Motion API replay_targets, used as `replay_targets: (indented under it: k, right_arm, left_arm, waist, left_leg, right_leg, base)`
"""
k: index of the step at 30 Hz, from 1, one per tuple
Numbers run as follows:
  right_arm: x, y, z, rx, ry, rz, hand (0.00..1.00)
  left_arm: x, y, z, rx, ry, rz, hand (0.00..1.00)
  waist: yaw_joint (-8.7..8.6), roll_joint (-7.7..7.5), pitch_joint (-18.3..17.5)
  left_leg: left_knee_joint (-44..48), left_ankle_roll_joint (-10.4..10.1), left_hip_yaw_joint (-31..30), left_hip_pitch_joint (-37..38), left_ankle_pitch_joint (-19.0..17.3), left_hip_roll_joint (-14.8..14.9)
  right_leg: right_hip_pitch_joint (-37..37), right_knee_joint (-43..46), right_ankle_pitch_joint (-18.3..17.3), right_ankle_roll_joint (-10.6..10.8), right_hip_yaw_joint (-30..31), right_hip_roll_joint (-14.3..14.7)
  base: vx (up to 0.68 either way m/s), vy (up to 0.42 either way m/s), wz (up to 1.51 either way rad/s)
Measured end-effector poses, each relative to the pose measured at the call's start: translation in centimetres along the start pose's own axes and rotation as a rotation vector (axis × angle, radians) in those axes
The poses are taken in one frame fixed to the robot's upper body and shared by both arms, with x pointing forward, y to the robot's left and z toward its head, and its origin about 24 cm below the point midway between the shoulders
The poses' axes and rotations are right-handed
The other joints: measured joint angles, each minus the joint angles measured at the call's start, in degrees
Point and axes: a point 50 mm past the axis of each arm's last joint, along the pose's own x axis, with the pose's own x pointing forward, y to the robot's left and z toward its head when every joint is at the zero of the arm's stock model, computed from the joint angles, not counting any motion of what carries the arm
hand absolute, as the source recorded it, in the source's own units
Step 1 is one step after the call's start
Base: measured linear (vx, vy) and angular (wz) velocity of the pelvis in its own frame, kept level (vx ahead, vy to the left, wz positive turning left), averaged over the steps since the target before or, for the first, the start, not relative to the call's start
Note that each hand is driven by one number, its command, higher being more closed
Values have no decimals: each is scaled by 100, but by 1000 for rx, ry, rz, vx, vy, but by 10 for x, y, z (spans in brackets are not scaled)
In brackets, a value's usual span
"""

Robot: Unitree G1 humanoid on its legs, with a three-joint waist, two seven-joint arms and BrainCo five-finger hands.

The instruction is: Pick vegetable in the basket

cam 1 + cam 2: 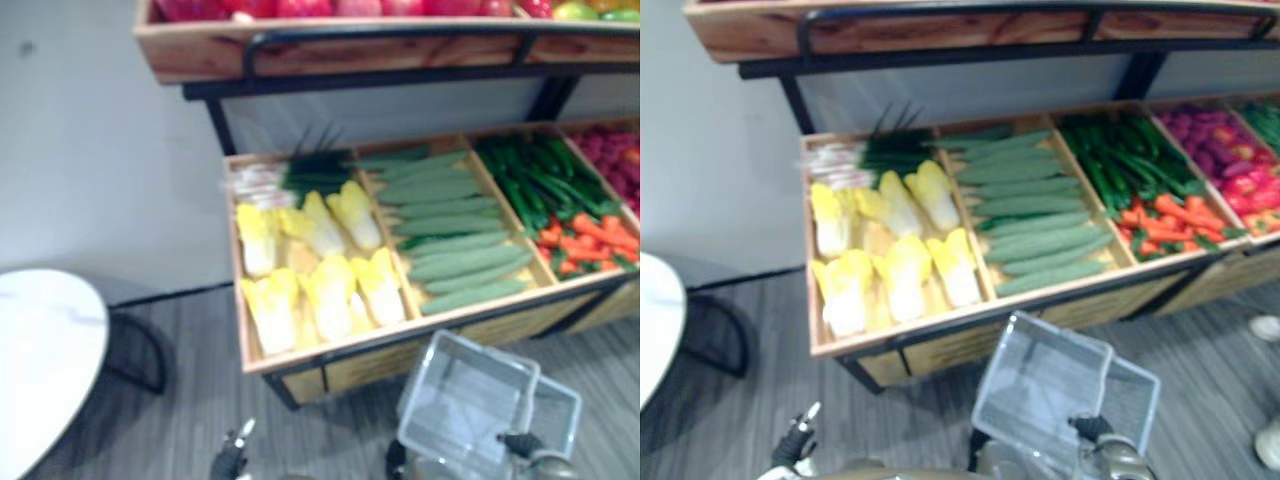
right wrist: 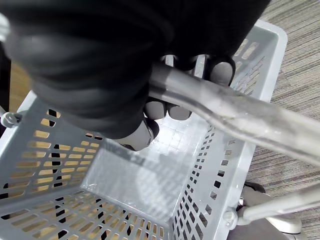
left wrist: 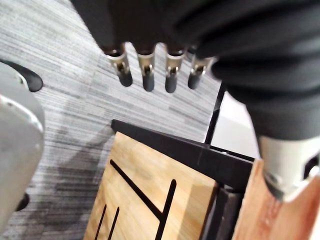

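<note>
Vegetables lay in the wooden stand (image 1: 350,352) at the centre of the head views: six cabbages (image 1: 330,297) at 9 o'clock of the piled cucumbers (image 1: 450,238), with carrots (image 1: 590,240) at 3 o'clock. One grey basket (image 1: 455,405) hung at 5 o'clock. The right wrist view showed the right hand (image 2: 115,60) curled round its handle (image 2: 225,112). Left hand (image 3: 148,70) at 7 o'clock, fingers relaxed, held nothing.
</note>
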Motion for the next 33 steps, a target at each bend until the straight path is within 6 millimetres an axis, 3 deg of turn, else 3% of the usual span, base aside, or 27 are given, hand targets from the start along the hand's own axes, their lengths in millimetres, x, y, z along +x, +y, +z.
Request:
replay_targets:
  k: [2, 5, 8, 11, 13, 15, 18, 19, 21, 23, 27, 29, 33]
  right_arm:
    - [-2, -7, -5, 15, 23, -20, 100]
    - [-1, -2, -8, 22, 39, -6, 100]
    - [0, 8, -8, 28, 25, 15, 100]
    - [1, 20, -11, 33, 18, 37, 100]
    - [-2, 22, -21, 68, 23, 28, 100]
    - [-4, 22, -29, 92, 37, 16, 100]
    - [-4, 22, -28, 90, 29, 3, 100]
    - [-4, 22, -27, 90, 27, 3, 100]
    - [-4, 22, -27, 86, 27, 3, 100]
    - [-4, 22, -25, 66, 21, 7, 100]
    - [-4, 27, -27, 14, 44, 41, 100]
    - [-3, 27, -25, 4, 45, 45, 100]
    - [-3, 28, -24, -4, 45, 53, 100]
  left_arm:
    - [0, -3, 2, 7, -19, -17, 0]
    - [2, -7, 10, 27, -82, -34, 0]
    - [8, -25, 33, 61, -198, -71, 0]
    - [12, -40, 70, 42, -369, -34, 0]
    - [9, -49, 107, -1, -539, -4, 0]
    - [3, -50, 137, -40, -667, 18, 0]
    - [-21, -34, 224, -108, -1005, 94, 0]
    - [-27, -31, 238, -116, -1059, 105, 0]
    - [-52, -25, 286, -155, -1250, 117, 0]
    - [-66, -24, 310, -155, -1327, 105, 0]
    - [-64, -37, 321, -159, -1286, 58, 0]
    - [-60, -43, 318, -140, -1243, 41, 0]
    - [-39, -76, 293, -80, -1055, -58, 0]
  waist:
    - [0, 123, -73]
    - [-2, 208, -100]
    - [-30, 321, -205]
    - [-62, 114, -251]
    - [-240, 61, -265]
    - [-292, 52, -285]
    - [-274, 16, -300]
    - [-267, 13, -302]
    - [-183, -9, -310]
    - [-131, -32, -332]
    - [-187, -15, -357]
    - [-185, -1, -359]
    - [-303, -1, -363]
  left_leg:
    - [-31, -8, 175, -62, -11, -150]
    - [-19, -5, 272, -103, -21, -293]
    - [-620, 83, 235, -115, -275, -233]
    - [-1091, 113, 120, -112, 19, -468]
    - [-1304, 150, -150, 11, 156, -588]
    - [-1308, 137, -191, 109, 158, -599]
    - [-1077, 145, -11, 133, 59, -538]
    - [-1013, 146, 45, 133, 32, -518]
    - [-790, 90, 262, 154, -106, -419]
    - [-785, 59, 461, 190, -140, -359]
    - [-956, -32, 729, 478, -181, -293]
    - [-979, -53, 822, 523, -195, -285]
    - [-1031, -75, 883, 574, -232, -290]
  right_leg:
    - [-21, -43, 0, -1, -43, 8]
    - [7, -208, 6, 6, -38, 49]
    - [-22, -530, 380, -42, -62, 242]
    - [4, -861, 638, -8, 45, 143]
    - [100, -727, 641, -1, 55, 59]
    - [170, -586, 593, -54, 18, -3]
    - [22, -141, 406, -36, 40, -42]
    - [-6, -60, 383, -24, 53, -47]
    - [-86, 83, 194, -183, -113, -84]
    - [-72, 20, 249, -140, -298, -100]
    - [501, -1051, 850, -91, -228, 171]
    - [495, -1103, 896, -118, -128, 209]
    - [482, -1106, 897, -119, -73, 232]
  base:
    - [-58, -74, 34]
    - [-104, -24, 14]
    - [-120, 19, 24]
    - [-58, 44, 19]
    - [-13, 65, 59]
    - [35, 59, 30]
    - [23, 20, -15]
    - [16, 2, -26]
    - [6, 6, -41]
    - [37, 8, -52]
    - [65, -8, -32]
    - [48, 30, -30]
    - [44, 51, -8]
